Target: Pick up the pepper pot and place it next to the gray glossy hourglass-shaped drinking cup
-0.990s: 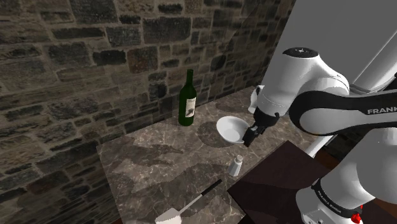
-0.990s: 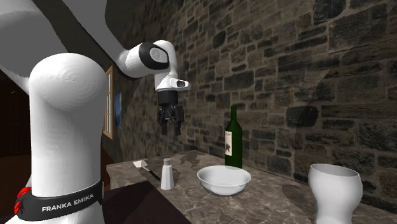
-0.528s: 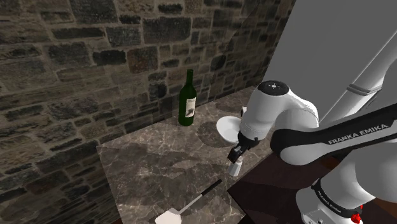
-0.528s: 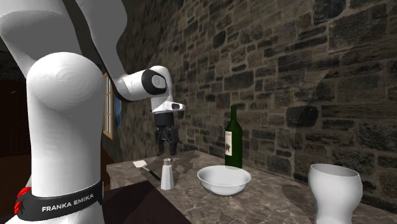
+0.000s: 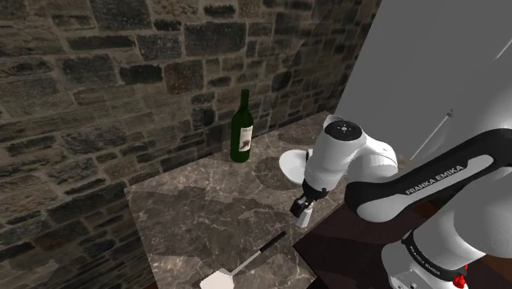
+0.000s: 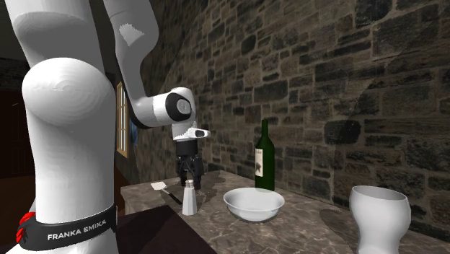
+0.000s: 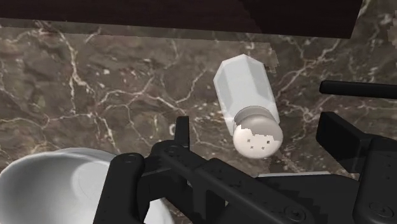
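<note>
The pepper pot [image 6: 189, 198] is a small white shaker with a rounded, holed cap, upright on the marble tabletop [image 5: 197, 213] near the dark stand. In the wrist view the pepper pot [image 7: 247, 95] shows from above, its cap lying between my fingers without touching them. My gripper [image 6: 190, 175] hangs just above the cap and is open; the gripper [image 5: 300, 206] also covers the pepper pot [image 5: 305, 218] top in the shoulder view, and the gripper [image 7: 257, 130] frames it in the wrist view. The pale glossy hourglass cup [image 6: 378, 215] stands at the second exterior view's far right.
A white bowl [image 6: 252, 204] sits between the pot and the cup; the bowl [image 7: 44, 184] is close beside my fingers. A green wine bottle [image 5: 242, 127] stands by the stone wall. A spatula [image 5: 246, 264] with a black handle lies near the table's front edge. The dark stand [image 5: 361, 238] borders the table.
My gripper has come down from high above the pepper pot to just above it. The pot, bowl, bottle and cup have not moved.
</note>
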Available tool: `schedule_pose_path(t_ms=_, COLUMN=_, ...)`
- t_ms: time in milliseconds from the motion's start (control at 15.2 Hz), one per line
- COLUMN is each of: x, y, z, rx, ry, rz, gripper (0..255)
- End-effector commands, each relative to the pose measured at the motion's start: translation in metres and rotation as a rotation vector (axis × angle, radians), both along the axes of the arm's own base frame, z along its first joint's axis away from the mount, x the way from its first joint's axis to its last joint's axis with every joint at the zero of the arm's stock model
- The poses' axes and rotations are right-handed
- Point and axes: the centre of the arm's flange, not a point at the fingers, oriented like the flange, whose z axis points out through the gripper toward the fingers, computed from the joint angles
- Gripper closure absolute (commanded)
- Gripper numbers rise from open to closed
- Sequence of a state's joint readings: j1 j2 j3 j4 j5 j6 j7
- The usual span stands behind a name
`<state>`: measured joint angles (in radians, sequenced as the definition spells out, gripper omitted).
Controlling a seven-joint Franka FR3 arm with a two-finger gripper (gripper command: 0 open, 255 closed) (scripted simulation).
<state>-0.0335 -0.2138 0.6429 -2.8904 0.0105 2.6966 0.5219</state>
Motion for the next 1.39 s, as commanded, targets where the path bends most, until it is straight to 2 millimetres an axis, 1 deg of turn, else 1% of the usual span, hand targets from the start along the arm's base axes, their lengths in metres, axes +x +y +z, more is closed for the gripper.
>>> schedule_pose_path(t_ms=0, x=0.0, y=0.0, z=-0.002, rx=0.001, ry=0.0, rz=0.0, gripper=0)
schedule_pose_path(t_ms=396, x=0.0, y=0.0, z=-0.001, rx=0.001, ry=0.0, rz=0.0, gripper=0)
schedule_pose_path(t_ms=462, x=0.0, y=0.0, z=-0.001, rx=0.001, ry=0.0, rz=0.0, gripper=255)
schedule_pose_path(t_ms=1056, x=0.0, y=0.0, z=-0.002, rx=0.001, ry=0.0, rz=0.0, gripper=255)
schedule_pose_path(t_ms=1320, x=0.0, y=0.0, z=0.02, rx=0.001, ry=0.0, rz=0.0, gripper=255)
